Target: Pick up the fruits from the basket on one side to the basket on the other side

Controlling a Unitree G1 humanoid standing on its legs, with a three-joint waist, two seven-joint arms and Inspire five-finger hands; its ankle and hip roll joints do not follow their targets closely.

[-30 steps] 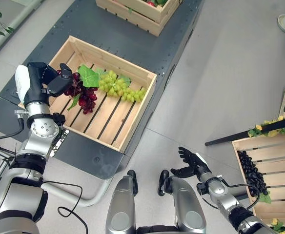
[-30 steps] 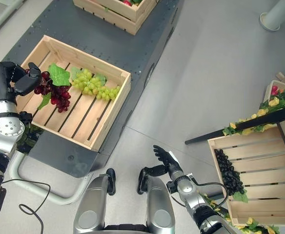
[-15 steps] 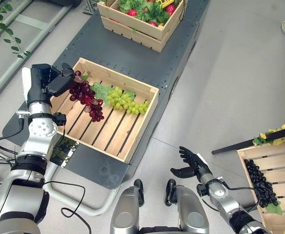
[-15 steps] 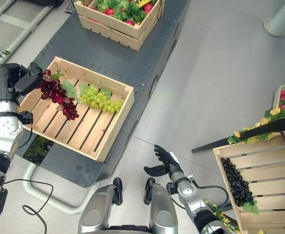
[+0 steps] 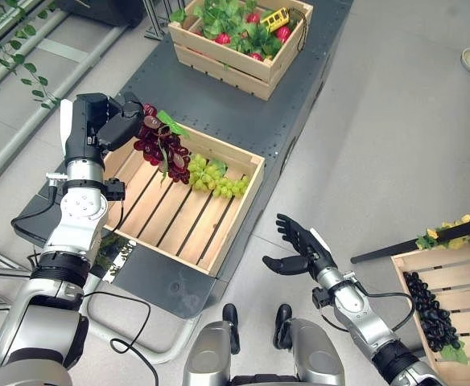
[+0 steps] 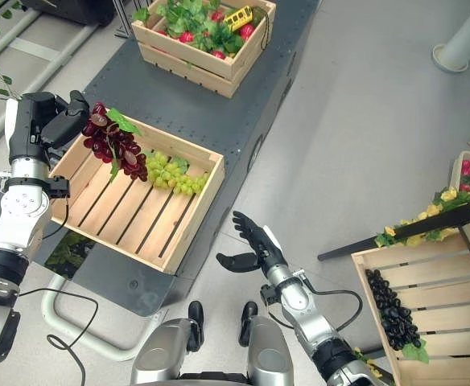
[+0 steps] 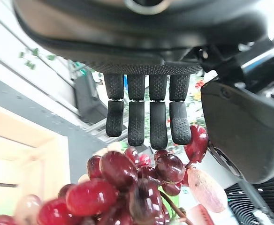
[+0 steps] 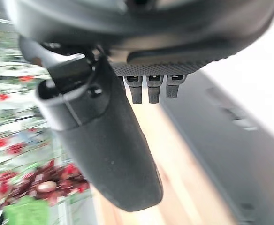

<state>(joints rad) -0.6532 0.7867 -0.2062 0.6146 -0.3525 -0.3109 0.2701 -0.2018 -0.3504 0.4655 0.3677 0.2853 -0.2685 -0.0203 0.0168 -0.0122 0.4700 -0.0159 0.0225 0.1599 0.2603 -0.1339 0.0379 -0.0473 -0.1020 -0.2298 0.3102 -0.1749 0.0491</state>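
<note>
My left hand (image 5: 116, 127) is shut on the stem end of a bunch of red grapes (image 5: 162, 149), which hangs in the air over the far left corner of a wooden crate (image 5: 239, 211); the red grapes (image 7: 127, 187) also show in the left wrist view, below my curled fingers (image 7: 148, 122). A bunch of green grapes (image 5: 212, 177) lies inside that crate by its far wall. My right hand (image 5: 303, 252) is open, fingers spread, above the floor right of the crate. A second wooden crate (image 5: 416, 342) at the lower right holds black grapes (image 5: 428, 310).
The crate sits on a dark metal platform (image 5: 235, 121). A farther crate (image 5: 239, 36) on it holds greenery, red fruit and a yellow toy. A black bar (image 5: 416, 239) with yellow flowers runs above the right crate. Grey floor (image 5: 380, 137) lies between the two sides.
My left hand has lifted the red grapes up out of the crate, so they now hang clear of its slats. The camera has shifted. My right hand has risen a little.
</note>
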